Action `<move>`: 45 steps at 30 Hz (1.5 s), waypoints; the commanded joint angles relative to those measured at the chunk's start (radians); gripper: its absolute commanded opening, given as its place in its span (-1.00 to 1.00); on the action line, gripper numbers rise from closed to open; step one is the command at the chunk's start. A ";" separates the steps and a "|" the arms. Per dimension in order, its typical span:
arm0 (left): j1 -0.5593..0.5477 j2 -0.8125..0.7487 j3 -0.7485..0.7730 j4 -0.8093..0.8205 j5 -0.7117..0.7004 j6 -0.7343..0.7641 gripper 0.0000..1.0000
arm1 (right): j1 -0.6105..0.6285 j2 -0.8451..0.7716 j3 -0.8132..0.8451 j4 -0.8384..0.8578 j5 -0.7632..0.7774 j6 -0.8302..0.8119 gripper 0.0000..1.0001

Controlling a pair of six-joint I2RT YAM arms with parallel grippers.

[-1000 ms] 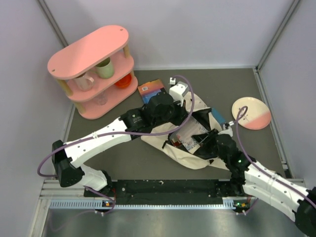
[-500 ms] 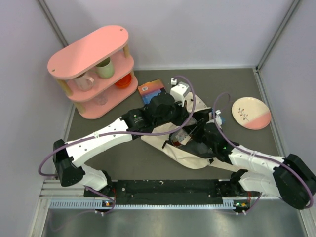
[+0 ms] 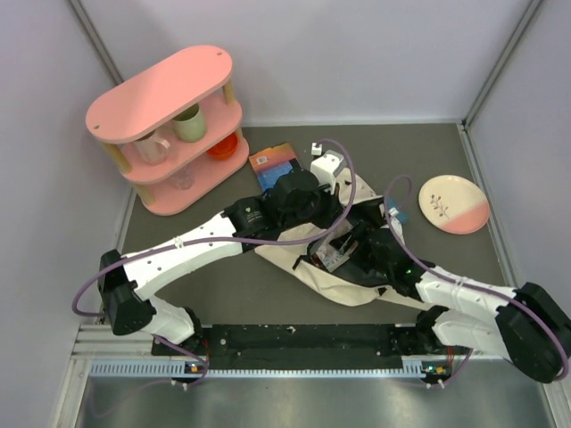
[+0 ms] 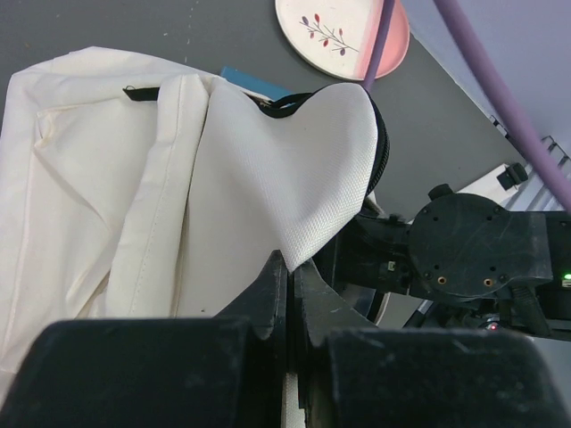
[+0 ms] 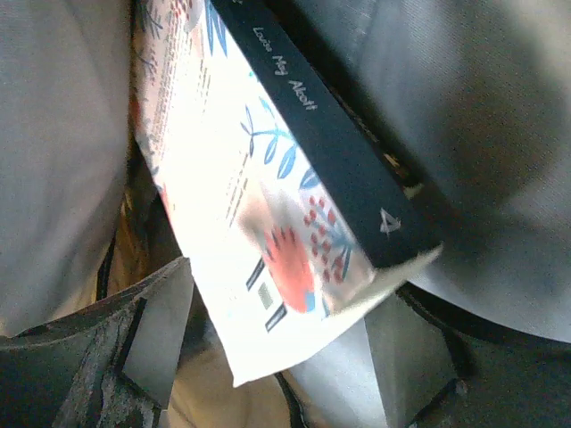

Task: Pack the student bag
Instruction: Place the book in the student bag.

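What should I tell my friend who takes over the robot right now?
Left gripper: shut on the bag, at its edge, holding the mouth open.
Right gripper: open, inside the bag, book between its fingers.
Done: book is in the bag.
Left: draw the right gripper out; maybe pack the blue-orange item and blue item beside the bag, then close it.

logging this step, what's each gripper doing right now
Left gripper: shut on the edge of the large cream canvas backpack.
Right gripper: open, floral paperback book with dark spine between its fingers.
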 commanded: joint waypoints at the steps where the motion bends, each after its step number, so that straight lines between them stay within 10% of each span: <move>1: -0.006 -0.015 0.004 0.129 0.020 -0.017 -1.00 | -0.008 -0.119 -0.010 -0.142 0.028 0.001 0.49; 4: -0.006 -0.014 -0.002 0.131 0.022 -0.020 -1.00 | -0.008 -0.173 -0.043 -0.161 0.027 0.020 0.46; 7: -0.006 -0.012 -0.007 0.132 0.027 -0.021 -1.00 | -0.010 -0.223 -0.086 -0.132 0.014 0.056 -0.05; 8: -0.006 -0.009 -0.006 0.135 0.033 -0.021 -1.00 | -0.010 -0.240 -0.092 -0.106 0.016 0.063 -0.50; 11: -0.006 -0.009 -0.007 0.137 0.039 -0.023 -1.00 | -0.011 -0.240 -0.102 -0.072 0.042 0.065 -0.63; 33: -0.008 -0.004 -0.056 0.126 0.088 -0.015 -1.00 | -0.039 0.068 0.044 0.201 -0.068 -0.025 -0.29; 45: -0.008 -0.011 -0.130 0.144 0.140 -0.047 -1.00 | -0.039 -0.778 -0.016 -0.631 0.241 -0.147 0.39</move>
